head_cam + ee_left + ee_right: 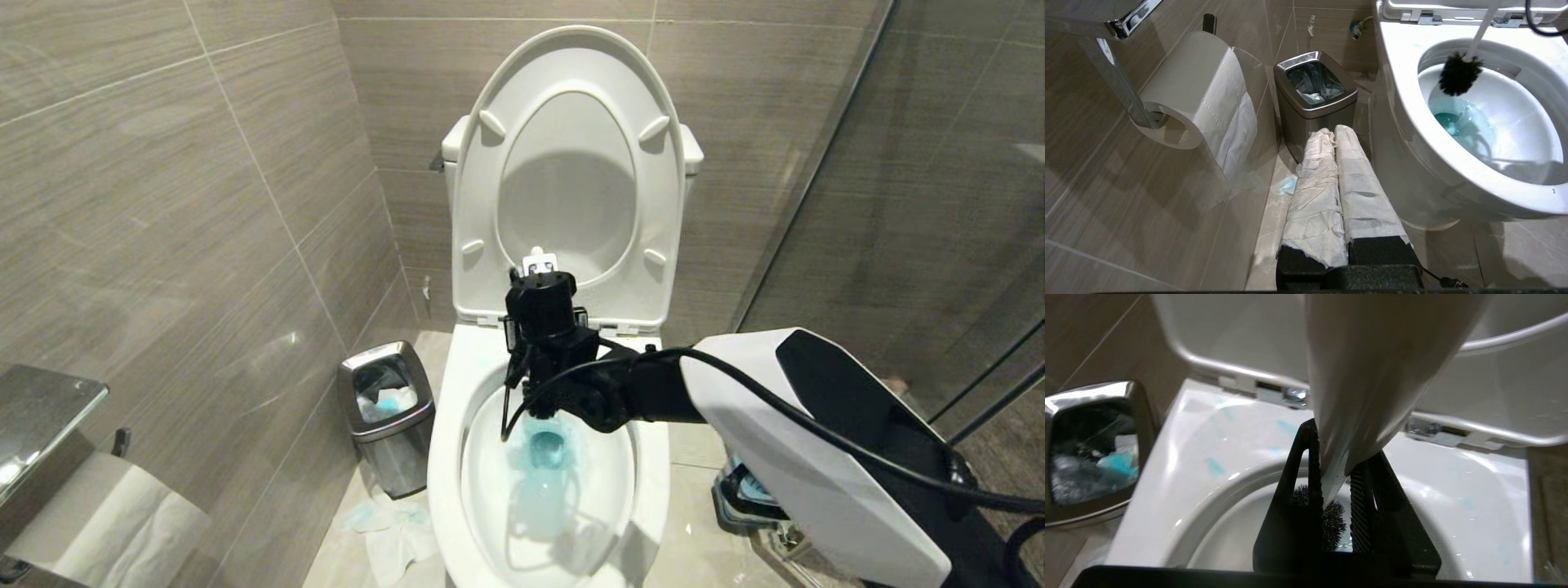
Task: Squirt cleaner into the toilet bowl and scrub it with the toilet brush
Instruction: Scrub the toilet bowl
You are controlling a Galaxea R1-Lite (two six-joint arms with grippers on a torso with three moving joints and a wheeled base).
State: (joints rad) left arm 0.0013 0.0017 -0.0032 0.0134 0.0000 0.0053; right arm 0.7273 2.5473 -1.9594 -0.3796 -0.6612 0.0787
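Toilet brush [1458, 73] steeply upright, bristles down inside toilet bowl [1400, 81], handle clamped in right tool [1337, 486]

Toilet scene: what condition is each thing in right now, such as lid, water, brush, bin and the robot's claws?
Toilet lid: raised.
Toilet bowl: water tinted aqua, pale blue smears on rim.
Toilet brush: head inside the bowl, above the water.
Right gripper: shut on the brush handle.
Left gripper: shut, paper-wrapped, holding nothing.
Waste bin: open, lined, some rubbish.
Toilet paper: partly unrolled.
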